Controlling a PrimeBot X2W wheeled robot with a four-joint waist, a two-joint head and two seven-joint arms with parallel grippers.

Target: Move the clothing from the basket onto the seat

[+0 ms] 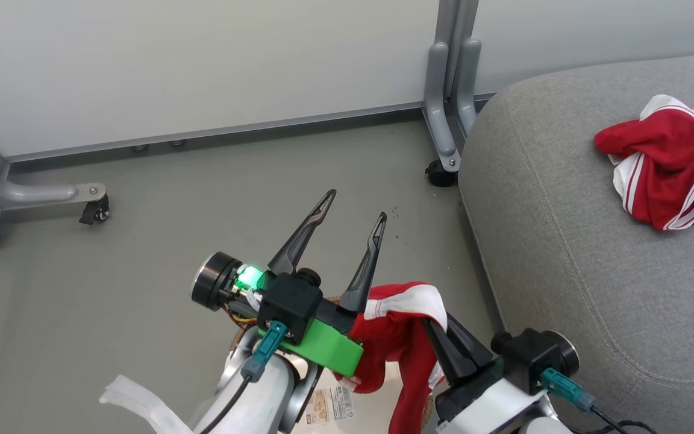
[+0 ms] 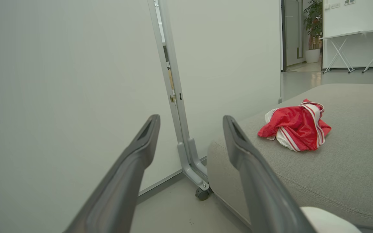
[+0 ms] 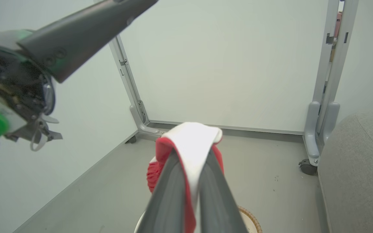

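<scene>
One garment (image 3: 191,139) within right pincer (image 3: 193,157)

Grey woven seat (image 1: 564,241) standing on the grey-green floor (image 1: 142,271), rounded corner just beside a partition foot (image 1: 443,163) with a black caster. On the cushion, well in from that corner, 1 crumpled red garment (image 1: 672,163) with white panels and striped trim, lying loose on the fabric. Also on the floor: a 2nd partition foot (image 1: 91,202) with its caster far to the left, a few dark specks near the seat's edge, and the basket (image 3: 250,218), woven rim just visible near the seat's side.
</scene>
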